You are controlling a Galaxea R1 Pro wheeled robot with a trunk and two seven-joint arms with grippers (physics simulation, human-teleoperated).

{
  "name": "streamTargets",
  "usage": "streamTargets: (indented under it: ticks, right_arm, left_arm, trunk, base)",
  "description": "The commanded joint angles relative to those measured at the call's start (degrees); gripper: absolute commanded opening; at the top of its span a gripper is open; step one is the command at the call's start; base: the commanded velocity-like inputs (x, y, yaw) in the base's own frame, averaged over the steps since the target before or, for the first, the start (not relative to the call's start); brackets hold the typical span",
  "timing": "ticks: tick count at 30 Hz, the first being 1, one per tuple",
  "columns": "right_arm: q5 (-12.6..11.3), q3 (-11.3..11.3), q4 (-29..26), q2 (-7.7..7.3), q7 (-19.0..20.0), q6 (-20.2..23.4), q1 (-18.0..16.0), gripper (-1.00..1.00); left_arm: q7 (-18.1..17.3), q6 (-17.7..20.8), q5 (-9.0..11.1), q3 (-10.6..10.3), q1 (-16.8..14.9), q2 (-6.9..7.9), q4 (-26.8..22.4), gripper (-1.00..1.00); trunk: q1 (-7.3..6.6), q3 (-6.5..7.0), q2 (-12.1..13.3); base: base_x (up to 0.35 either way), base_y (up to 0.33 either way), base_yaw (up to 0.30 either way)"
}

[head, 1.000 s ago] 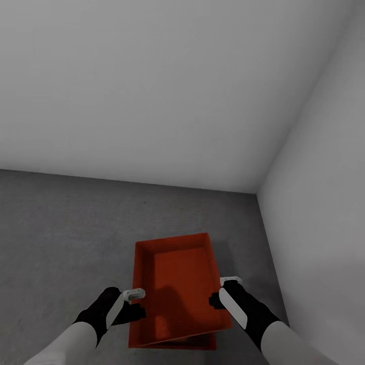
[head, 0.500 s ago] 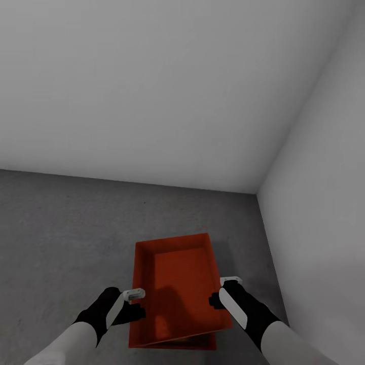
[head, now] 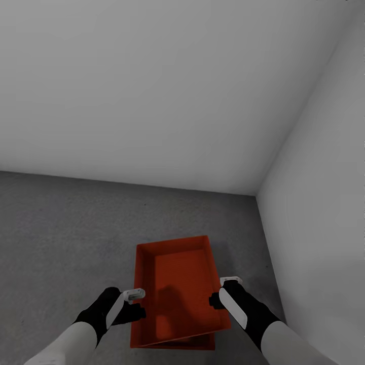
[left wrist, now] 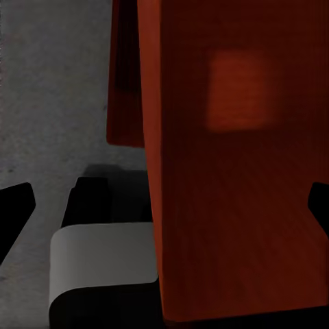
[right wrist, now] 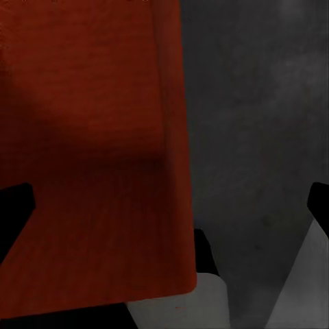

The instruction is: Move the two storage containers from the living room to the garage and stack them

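Observation:
An orange-red storage container (head: pixel 177 289) sits slightly tilted on top of the second storage container, of which a thin strip (head: pixel 203 343) shows under its near edge, on the dark grey garage floor (head: pixel 66 228). My left gripper (head: pixel 136 302) straddles the upper bin's left wall, and my right gripper (head: pixel 220 291) straddles its right wall. In the left wrist view the bin wall (left wrist: pixel 233 171) runs between fingers spread to the picture's edges. The right wrist view shows the same, with the bin (right wrist: pixel 96 137) between wide-apart fingers. Both grippers are open.
A plain grey-white wall (head: pixel 152 91) stands ahead, and a second wall (head: pixel 324 203) closes the right side, meeting it in a corner just beyond the bins. Bare concrete stretches away to the left of the stack.
The upper container's near left corner has shifted a touch to the right. Both arms have stayed where they were.

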Motion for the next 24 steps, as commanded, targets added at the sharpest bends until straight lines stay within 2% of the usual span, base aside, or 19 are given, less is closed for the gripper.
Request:
streamTargets:
  ticks: [1,14,24]
  right_arm:
    - [-0.6,0.3,-0.1,-0.04,-0.6,0.1,0.0,1.00]
    - [-0.6,0.3,-0.1,-0.03,-0.6,0.0,0.0,1.00]
    - [-0.6,0.3,-0.1,-0.04,-0.6,0.1,0.0,1.00]
  left_arm:
    - [0.0,0.3,0.1,0.4,0.0,-0.05,-0.1,1.00]
    - [0.0,0.3,0.1,0.4,0.0,-0.05,-0.1,1.00]
    - [0.0,0.3,0.1,0.4,0.0,-0.05,-0.1,1.00]
  trunk:
    - [-0.23,0.15,0.4]
    - [-3.08,2.56,5.6]
    - [-5.28,5.08,9.6]
  base:
    - [0.000,0.000,0.000]
    - [0.000,0.000,0.000]
    - [0.000,0.000,0.000]
